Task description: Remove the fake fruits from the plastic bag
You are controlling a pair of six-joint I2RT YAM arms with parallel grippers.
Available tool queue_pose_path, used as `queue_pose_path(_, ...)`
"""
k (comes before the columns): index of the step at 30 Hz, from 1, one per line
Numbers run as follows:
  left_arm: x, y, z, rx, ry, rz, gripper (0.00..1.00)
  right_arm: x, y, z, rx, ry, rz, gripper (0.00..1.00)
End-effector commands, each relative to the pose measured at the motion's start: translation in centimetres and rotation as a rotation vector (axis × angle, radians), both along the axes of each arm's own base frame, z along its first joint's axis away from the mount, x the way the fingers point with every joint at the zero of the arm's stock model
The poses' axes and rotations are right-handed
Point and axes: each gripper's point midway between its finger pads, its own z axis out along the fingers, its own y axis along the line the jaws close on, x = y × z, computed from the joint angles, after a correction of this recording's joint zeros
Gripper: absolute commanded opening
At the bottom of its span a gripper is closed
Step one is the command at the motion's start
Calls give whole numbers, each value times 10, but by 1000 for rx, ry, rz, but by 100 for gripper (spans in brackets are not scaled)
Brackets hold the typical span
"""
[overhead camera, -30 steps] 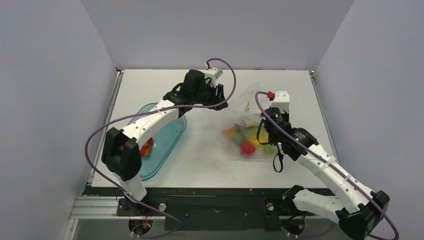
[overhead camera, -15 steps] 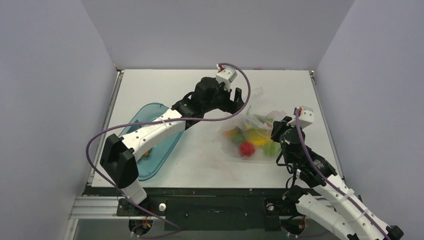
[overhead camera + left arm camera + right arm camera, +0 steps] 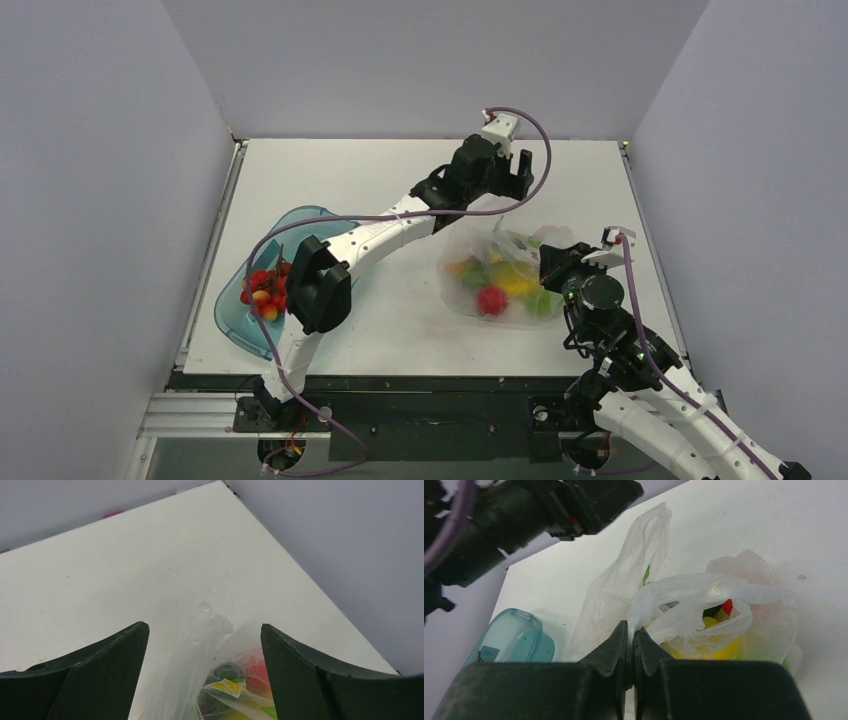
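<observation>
The plastic bag (image 3: 497, 262) lies crumpled right of the table's middle, with the fake fruits (image 3: 500, 285) still inside: a red one (image 3: 490, 298), yellow and green pieces. My left gripper (image 3: 517, 180) is open and empty, hovering just beyond the bag's far end; in the left wrist view the bag (image 3: 200, 655) lies below and between the spread fingers (image 3: 100, 665). My right gripper (image 3: 630, 628) is shut on a handle of the bag (image 3: 684, 595) at the bag's near right side (image 3: 553, 262). Yellow (image 3: 724, 651) and red (image 3: 726, 606) fruit show through the bag's mouth.
A translucent teal-blue oval tray (image 3: 232, 312) sits at the left edge of the table, holding a cluster of small red berries (image 3: 265, 290); it also shows in the right wrist view (image 3: 514, 637). The left arm (image 3: 380, 225) stretches across the table's middle. Walls enclose the table.
My left arm has swung right and farther out, from near the tray to beyond the bag. My right arm has turned its gripper almost on the spot, holding the bag's handle.
</observation>
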Motion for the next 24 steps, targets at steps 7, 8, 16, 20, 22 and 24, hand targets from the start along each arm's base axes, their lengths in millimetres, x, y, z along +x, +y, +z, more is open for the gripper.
queue_pose_path(7, 18, -27, -29, -25, 68, 42, 79, -2, -6, 20, 55, -60, -13, 0)
queue_pose_path(8, 15, -32, -38, -28, 94, 21, 76, -1, -7, 19, 55, -55, -18, 0)
queue_pose_path(16, 9, -21, -16, -6, 153, 49, 0, 1, -18, 6, -21, 22, -72, 0)
queue_pose_path(20, 8, 24, 34, 2, 121, 166, 0, 7, -42, 8, -116, 113, -225, 0)
queue_pose_path(22, 7, 52, 63, -28, 107, 215, 0, 11, -53, 11, -178, 160, -296, 0)
queue_pose_path(24, 1, 74, 73, -52, 122, 223, 0, 16, -61, 17, -214, 186, -349, 0)
